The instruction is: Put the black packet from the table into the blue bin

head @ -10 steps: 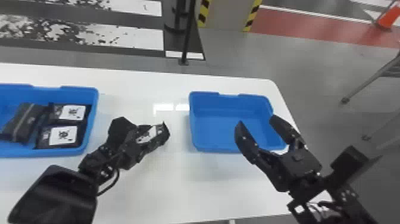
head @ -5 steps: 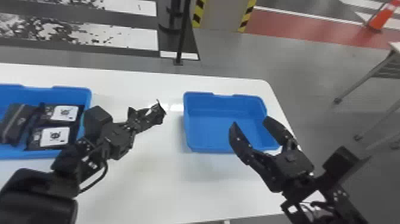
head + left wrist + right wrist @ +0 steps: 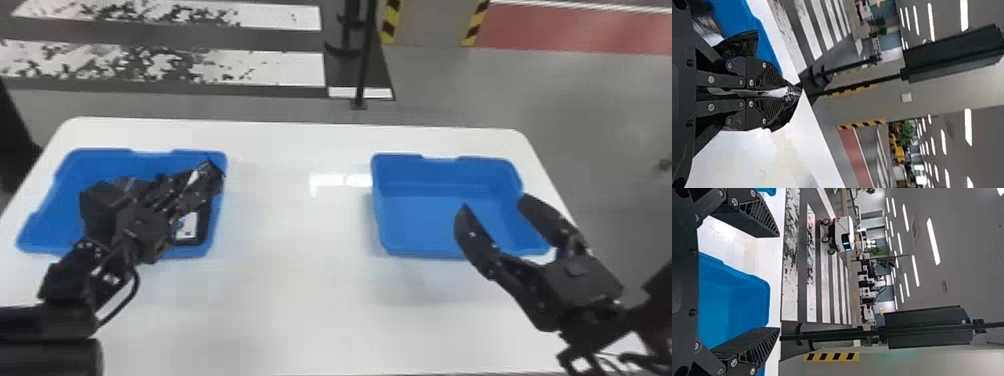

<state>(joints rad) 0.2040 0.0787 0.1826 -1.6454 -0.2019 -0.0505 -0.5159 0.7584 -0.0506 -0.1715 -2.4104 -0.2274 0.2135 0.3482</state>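
Note:
My left gripper is over the right part of the left blue bin, shut on a black packet with a white label. In the left wrist view the left gripper pinches the packet between its fingers, with the blue bin beside it. Another packet lies inside that bin, partly hidden by the arm. My right gripper stands open by the right blue bin; in the right wrist view nothing is between the fingers of the right gripper.
The right blue bin holds nothing visible. Both bins stand on the white table, with a wide gap between them. A black post stands on the floor beyond the table's far edge.
The left gripper has carried the packet leftward, from above the table between the bins to over the left bin. The head view has shifted left. My right gripper remains open near the right bin.

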